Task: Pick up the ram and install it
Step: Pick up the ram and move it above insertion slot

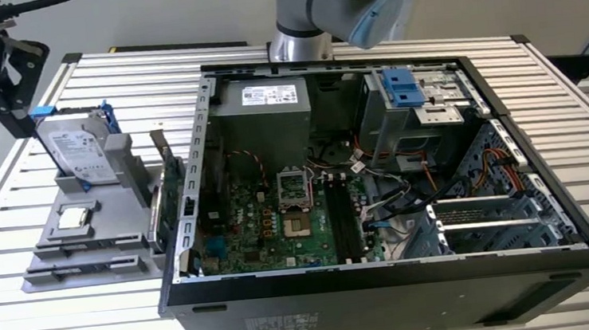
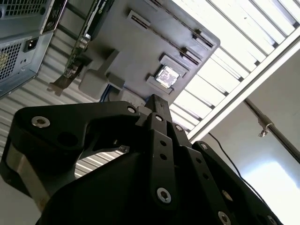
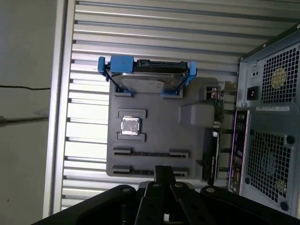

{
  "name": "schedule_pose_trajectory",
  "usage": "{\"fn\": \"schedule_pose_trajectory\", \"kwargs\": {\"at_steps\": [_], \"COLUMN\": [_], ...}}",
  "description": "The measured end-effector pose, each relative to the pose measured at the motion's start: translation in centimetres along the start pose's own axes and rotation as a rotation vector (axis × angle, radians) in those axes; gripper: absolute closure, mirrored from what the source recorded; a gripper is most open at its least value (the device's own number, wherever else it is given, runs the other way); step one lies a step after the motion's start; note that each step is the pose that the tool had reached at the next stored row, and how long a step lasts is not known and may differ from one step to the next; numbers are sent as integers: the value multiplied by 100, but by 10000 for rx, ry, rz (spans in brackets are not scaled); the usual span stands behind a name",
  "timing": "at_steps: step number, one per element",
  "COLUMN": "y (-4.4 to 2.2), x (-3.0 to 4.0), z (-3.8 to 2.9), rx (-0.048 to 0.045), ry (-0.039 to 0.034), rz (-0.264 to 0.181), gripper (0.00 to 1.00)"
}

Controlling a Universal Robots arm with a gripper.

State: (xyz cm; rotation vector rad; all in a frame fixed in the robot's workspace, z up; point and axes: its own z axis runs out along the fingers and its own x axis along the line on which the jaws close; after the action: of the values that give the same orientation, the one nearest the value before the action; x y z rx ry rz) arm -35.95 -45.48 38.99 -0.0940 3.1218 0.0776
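End effector: the end effector (image 3: 164, 172) is holding its fingers drawn together into one dark tip in both wrist views, and nothing is sitting between them.
Position: in the exterior view it is hanging near the far corner of the bench (image 1: 127, 83) on the exterior view's left, just beside the hard drive (image 3: 140, 79).
Ram: the ram (image 3: 150, 153) seems to be the thin strip sitting edge-on in the long slot next to the chip (image 3: 130, 125), though the strip is too thin to be sure of.
Carrier: a grey fixture (image 3: 159, 126) is lying on the bench beside the computer case (image 1: 390, 277), on the exterior view's left of it.
Ram versus end effector: the two are staying apart, not touching; in the exterior view the hard drive and the chip are lying between them, the ram at the fixture's near end.
Counts: one hard drive is standing on edge, clasped by blue brackets (image 3: 121, 62) at both ends; one square chip is resting in its pocket; two long slots (image 3: 136, 168) are running side by side; one green card (image 1: 172, 188) is standing upright at the fixture's edge next to the case.
Case: one open case is lying on its side, showing one motherboard (image 1: 268, 223) and one power supply (image 1: 265, 127).
Writing: white labels are showing on the hard drive and the power supply, and their print is too small to read.
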Motion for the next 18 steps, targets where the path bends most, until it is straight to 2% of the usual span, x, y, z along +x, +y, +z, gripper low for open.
{"fn": "schedule_pose_trajectory", "kwargs": {"at_steps": [18], "y": [-209], "x": [12], "z": [-10], "rx": [0], "ry": [-2], "rz": [48], "gripper": [100]}}
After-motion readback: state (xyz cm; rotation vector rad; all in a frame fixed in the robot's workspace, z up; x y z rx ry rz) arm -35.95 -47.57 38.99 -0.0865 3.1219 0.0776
